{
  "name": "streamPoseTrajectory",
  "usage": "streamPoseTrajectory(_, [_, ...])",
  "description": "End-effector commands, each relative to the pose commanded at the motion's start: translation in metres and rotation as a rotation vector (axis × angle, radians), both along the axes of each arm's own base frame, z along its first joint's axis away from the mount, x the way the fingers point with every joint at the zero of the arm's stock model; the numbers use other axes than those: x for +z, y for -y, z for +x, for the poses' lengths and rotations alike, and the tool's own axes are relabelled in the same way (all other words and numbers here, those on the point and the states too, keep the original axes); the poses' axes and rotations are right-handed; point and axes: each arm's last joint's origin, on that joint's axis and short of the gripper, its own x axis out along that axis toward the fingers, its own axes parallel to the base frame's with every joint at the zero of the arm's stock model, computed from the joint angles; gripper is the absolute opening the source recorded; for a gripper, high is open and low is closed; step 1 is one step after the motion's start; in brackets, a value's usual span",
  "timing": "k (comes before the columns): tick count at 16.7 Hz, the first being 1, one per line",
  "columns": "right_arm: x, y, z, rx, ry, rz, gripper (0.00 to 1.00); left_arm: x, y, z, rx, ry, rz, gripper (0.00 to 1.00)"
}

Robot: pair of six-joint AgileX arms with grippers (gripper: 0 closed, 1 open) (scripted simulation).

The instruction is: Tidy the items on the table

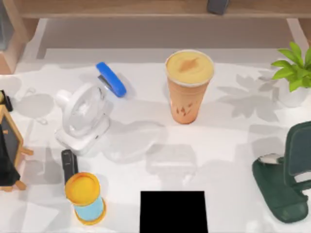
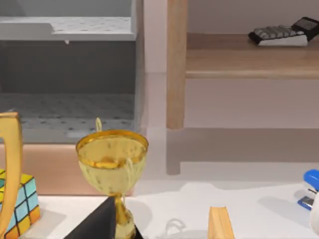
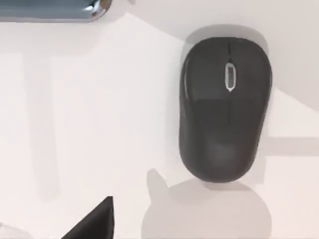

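Observation:
A tall orange drink cup [image 1: 188, 90] with a yellow-orange lid stands upright at the table's middle back. A dark flat slab [image 1: 69, 166] lies at the front left, just behind a blue jar with an orange lid [image 1: 86, 199]. A dark grey computer mouse [image 3: 225, 107] lies on the white table [image 1: 218, 145], directly below my right wrist camera. A dark wedge of my right gripper [image 3: 94, 223] shows well apart from the mouse. A like wedge of my left gripper [image 2: 102, 224] shows in front of a gold trophy [image 2: 112, 162].
A white desk fan [image 1: 82, 116] and a blue stapler [image 1: 111, 78] sit at the back left. A small easel board [image 1: 9, 150] is at the left edge. A potted plant [image 1: 294, 68] and a dark green stand [image 1: 284, 182] are on the right. A calculator [image 2: 281, 34] lies on the wooden ledge [image 1: 146, 8], and a colour cube [image 2: 20, 204] sits beside the trophy.

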Motion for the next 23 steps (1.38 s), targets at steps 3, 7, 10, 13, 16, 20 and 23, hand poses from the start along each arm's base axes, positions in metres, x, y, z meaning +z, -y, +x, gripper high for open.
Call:
streamPoseTrajectory(3, [0.000, 0.001, 0.001, 0.007, -0.004, 0.001, 1.00, 0.000, 0.000, 0.000, 0.000, 0.000, 0.000, 1.00])
streamPoseTrajectory(7, [-0.001, -0.001, 0.001, 0.011, -0.002, 0.001, 1.00, 0.000, 0.000, 0.000, 0.000, 0.000, 0.000, 1.00])
streamPoseTrajectory(10, [-0.022, 0.001, 0.003, 0.007, -0.010, 0.003, 1.00, 0.000, 0.000, 0.000, 0.000, 0.000, 0.000, 1.00])
streamPoseTrajectory(13, [-0.055, 0.002, 0.005, 0.008, 0.005, -0.002, 1.00, 0.000, 0.000, 0.000, 0.000, 0.000, 0.000, 1.00])
streamPoseTrajectory(16, [-0.084, 0.001, 0.003, 0.008, 0.002, -0.001, 1.00, 0.000, 0.000, 0.000, 0.000, 0.000, 0.000, 1.00])
streamPoseTrajectory(20, [-0.090, 0.001, 0.002, 0.007, -0.004, 0.001, 1.00, 0.000, 0.000, 0.000, 0.000, 0.000, 0.000, 1.00])
streamPoseTrajectory(23, [-0.090, 0.001, 0.002, 0.007, -0.004, 0.001, 0.85, 0.000, 0.000, 0.000, 0.000, 0.000, 0.000, 1.00])
